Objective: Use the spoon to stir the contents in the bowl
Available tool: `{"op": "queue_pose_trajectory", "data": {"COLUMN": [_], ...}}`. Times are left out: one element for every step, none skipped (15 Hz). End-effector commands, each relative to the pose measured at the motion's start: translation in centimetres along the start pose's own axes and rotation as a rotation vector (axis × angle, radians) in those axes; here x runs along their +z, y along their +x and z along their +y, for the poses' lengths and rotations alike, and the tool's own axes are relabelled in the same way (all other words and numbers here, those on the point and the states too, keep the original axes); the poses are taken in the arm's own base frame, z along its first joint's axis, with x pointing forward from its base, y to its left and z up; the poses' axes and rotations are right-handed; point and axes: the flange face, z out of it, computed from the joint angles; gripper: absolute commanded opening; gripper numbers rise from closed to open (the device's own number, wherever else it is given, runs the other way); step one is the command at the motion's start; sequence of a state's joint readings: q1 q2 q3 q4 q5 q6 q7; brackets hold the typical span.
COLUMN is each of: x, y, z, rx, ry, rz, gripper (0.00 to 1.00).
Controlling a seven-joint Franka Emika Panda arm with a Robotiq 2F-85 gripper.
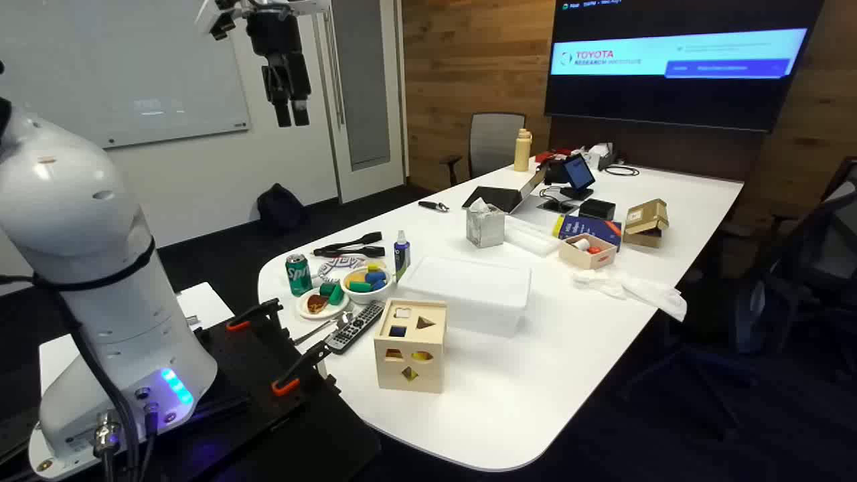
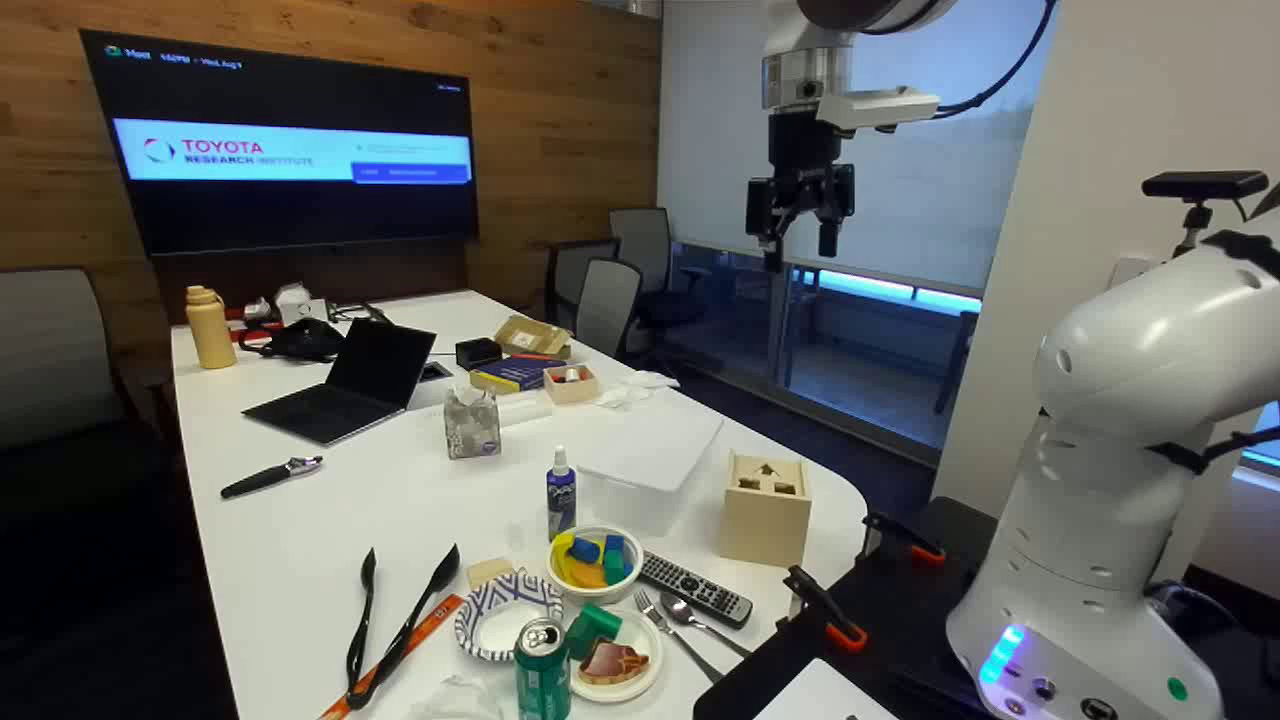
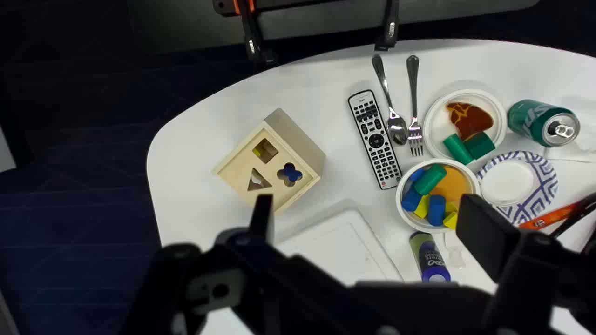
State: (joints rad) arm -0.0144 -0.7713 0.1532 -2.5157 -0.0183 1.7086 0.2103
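The metal spoon (image 3: 396,129) lies flat on the white table between a remote and a fork; it also shows in an exterior view (image 2: 678,610). A white round bowl (image 3: 399,197) holds several blue, green and yellow blocks and something orange; it stands in both exterior views (image 1: 368,296) (image 2: 597,594). A smaller-looking blue-and-white patterned bowl (image 3: 544,179) sits beside it, with nothing seen inside. My gripper (image 3: 368,204) is open and empty, high above the table, in both exterior views (image 1: 292,120) (image 2: 800,248). In the wrist view, its finger partly overlaps the white bowl's edge.
A remote (image 3: 375,139), fork (image 3: 414,107), white plate with toy food (image 3: 430,123), green can (image 3: 542,122), spray bottle (image 3: 429,256), lidded plastic box (image 3: 342,244) and wooden cube (image 3: 298,139) surround the bowls. Black tongs (image 2: 410,625) lie farther off. Clamps (image 3: 389,28) grip the robot's stand.
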Motion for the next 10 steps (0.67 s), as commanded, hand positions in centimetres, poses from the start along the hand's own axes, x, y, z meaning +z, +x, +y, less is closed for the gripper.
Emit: {"op": "queue_pose_trajectory", "data": {"x": [-0.1,-0.1,-0.1,1.3,2.8,5.1,7.3,9.1,11.5,13.9], "y": [0.0,0.0,0.0,1.3,2.4,3.7,4.7,5.4,6.1,6.8], "z": [0.0,0.0,0.0,-0.2,-0.5,-1.2,-1.7,-2.4,-3.1,-3.9], "rx": [0.000,0.000,0.000,-0.020,-0.042,-0.063,-0.082,-0.113,-0.136,-0.155], "ry": [0.000,0.000,0.000,-0.004,0.006,0.013,0.023,0.039,0.054,0.067], "rz": [-0.001,-0.001,-0.001,-0.023,-0.030,-0.045,-0.053,-0.051,-0.063,-0.073], "gripper": [1.00,1.00,1.00,1.00,1.00,1.00,1.00,1.00,1.00,1.00]}}
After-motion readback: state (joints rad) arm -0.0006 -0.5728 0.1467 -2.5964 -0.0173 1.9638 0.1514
